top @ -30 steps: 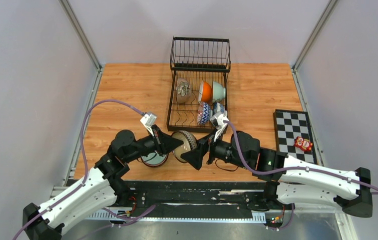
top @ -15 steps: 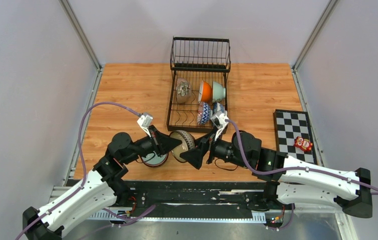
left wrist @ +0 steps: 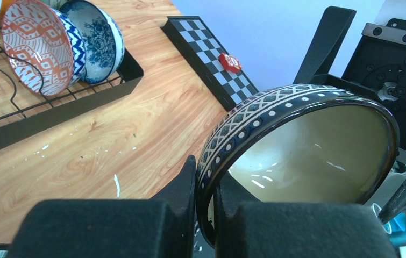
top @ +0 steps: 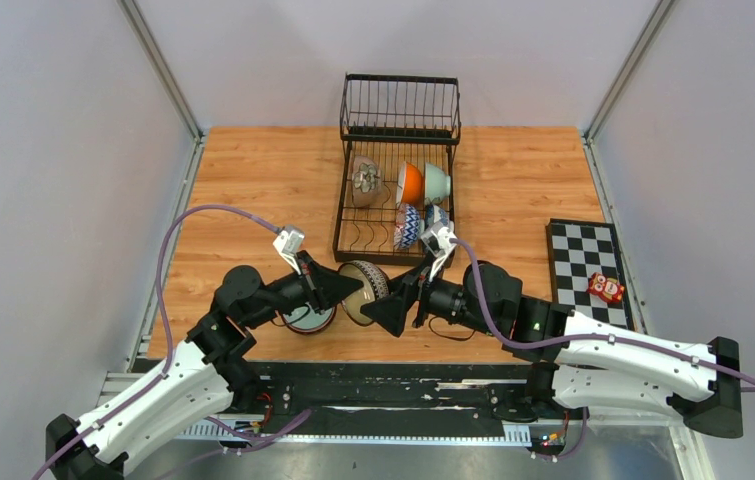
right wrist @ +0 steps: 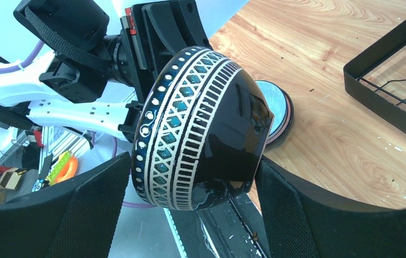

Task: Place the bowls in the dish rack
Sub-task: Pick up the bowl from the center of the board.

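While the left gripper (left wrist: 206, 180) pinches its rim, the spread right gripper (right wrist: 192, 174) flanks the black cream-banded bowl (right wrist: 203, 115)

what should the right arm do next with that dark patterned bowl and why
Probably close the right gripper onto the dark patterned bowl. Its jaws flank the bowl's body without clearly gripping it, while the left gripper pinches the rim and holds the bowl in the air. The left should let go only after that.

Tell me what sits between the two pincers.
A dark patterned bowl: the left pincer grips its rim and the right pincer straddles it, clearest in the right wrist view.
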